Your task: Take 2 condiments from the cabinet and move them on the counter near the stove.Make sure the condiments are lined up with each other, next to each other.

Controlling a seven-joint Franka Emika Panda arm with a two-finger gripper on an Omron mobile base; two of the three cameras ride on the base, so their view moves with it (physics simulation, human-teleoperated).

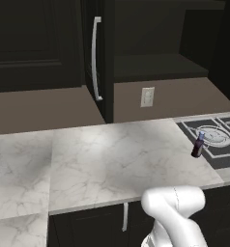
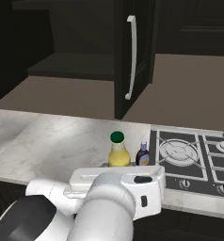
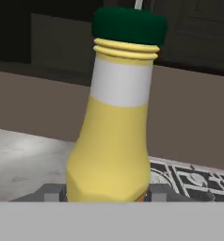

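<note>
Your gripper (image 3: pixel 107 194) grips the base of the yellow bottle (image 3: pixel 115 117), one finger tip on each side. The bottle is upright: glossy, bulbous below, with a white band at the neck, a ribbed collar and a round green cap. Just beyond it on the stove side stands the small dark bottle (image 2: pixel 142 154), on the veined white marble counter (image 2: pixel 52 141), beside the black stove (image 2: pixel 189 160) with its grey grates.

Marble counter (image 2: pixel 52 141); two bottles (image 2: pixel 142 154)
</note>
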